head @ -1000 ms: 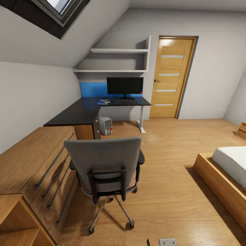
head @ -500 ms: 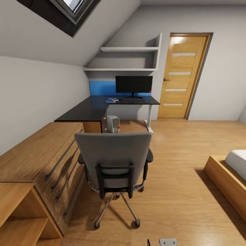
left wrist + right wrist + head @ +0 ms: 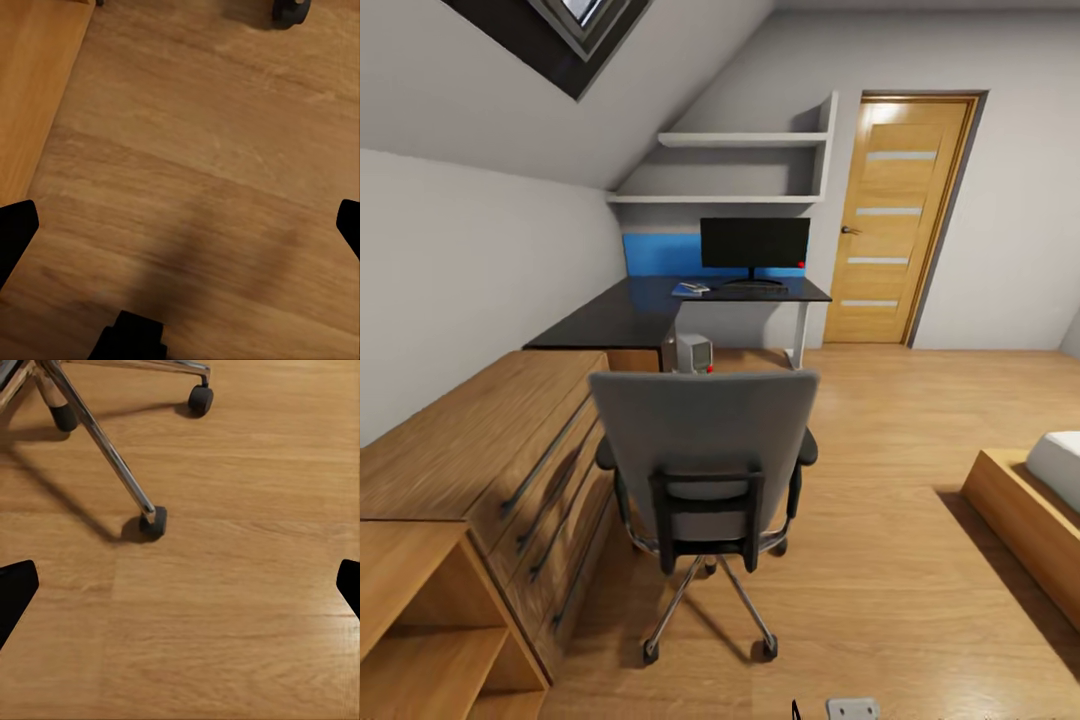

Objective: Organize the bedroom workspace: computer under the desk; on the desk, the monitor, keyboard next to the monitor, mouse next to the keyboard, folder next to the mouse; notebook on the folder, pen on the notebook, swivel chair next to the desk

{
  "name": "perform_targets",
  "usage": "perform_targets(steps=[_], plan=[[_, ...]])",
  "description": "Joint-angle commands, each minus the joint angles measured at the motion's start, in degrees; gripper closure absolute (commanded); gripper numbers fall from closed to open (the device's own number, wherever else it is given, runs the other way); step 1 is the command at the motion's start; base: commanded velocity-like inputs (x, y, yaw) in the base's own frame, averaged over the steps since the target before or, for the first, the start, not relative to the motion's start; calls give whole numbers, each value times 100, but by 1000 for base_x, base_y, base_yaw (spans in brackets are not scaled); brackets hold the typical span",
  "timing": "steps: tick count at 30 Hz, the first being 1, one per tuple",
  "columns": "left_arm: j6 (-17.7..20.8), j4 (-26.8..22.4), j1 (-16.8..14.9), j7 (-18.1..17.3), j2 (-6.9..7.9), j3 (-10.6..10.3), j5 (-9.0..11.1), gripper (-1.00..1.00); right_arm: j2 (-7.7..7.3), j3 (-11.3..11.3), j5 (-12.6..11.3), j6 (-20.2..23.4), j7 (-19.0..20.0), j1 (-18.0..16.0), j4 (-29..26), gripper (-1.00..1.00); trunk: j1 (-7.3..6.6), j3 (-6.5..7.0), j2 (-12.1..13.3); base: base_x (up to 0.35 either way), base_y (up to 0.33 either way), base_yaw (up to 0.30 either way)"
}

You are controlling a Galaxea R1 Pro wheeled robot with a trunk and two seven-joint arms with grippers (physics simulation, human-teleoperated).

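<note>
Both my end effectors, left (image 3: 180,225) and right (image 3: 180,585), hang spread wide and empty over the floor (image 3: 225,622). The chair (image 3: 705,450) stands just ahead, back toward me. Beyond it the counter (image 3: 630,310) carries monitor (image 3: 754,243) and folder (image 3: 690,289), computer (image 3: 694,353) underneath.

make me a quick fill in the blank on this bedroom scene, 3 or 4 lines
1. The chair shows its ____ to the head camera.
2. The monitor stands on the ____.
3. The computer sits on the floor ____ the desk.
4. The door at the far wall is ____.

Missing words: back; desk; under; closed
</note>
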Motion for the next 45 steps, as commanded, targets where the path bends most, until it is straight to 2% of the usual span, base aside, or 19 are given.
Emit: perform_targets(steps=[1,18,25,26,32,34,35,38,40,41,45], plan=[[-30,0,-4,38,7,-49,59,-100,1,49,-13,-10,-46,-4,1,-100,22,-24,-44,0,122,0],[-33,0,-4,20,7,-48,59,-100,-4,48,-13,-10,-46,-4,5,-100,395,-329,-726,0,69,0],[-24,-26,-4,10,-55,-92,27,-100,0,52,-15,-20,-46,-4,-1,-100,549,-455,-1006,0,5,0],[37,-463,-91,61,-257,-108,-8,-100,9,40,-9,-118,-51,-9,-79,-100,571,-473,-1047,0,0,0],[336,-633,-614,205,-348,-109,0,-100,13,27,-13,-120,-77,-189,-246,-100,703,-580,-1287,0,0,0],[576,-650,-868,253,-395,-109,3,-100,23,24,-13,-87,-83,-336,-306,-100,747,-616,-1367,0,0,0],[778,-659,-1099,278,-430,-109,3,-100,35,23,-22,-67,-87,-486,-341,-100,769,-634,-1407,0,0,0],[895,-664,-1308,292,-478,-109,5,-100,46,23,-34,-40,-92,-639,-359,-100,834,-688,-1528,0,0,0],[962,-664,-1517,301,-532,-109,8,-100,73,22,-41,28,-95,-787,-372,-100,878,-724,-1608,0,0,0],[1007,-661,-1781,311,-581,-109,12,-100,129,22,-45,211,-96,-997,-379,-100,900,-742,-1648,0,0,0],[1035,-660,-2079,317,-616,-109,21,-100,166,22,-52,515,-91,-1335,-389,-100,988,-814,-1809,0,0,0]])
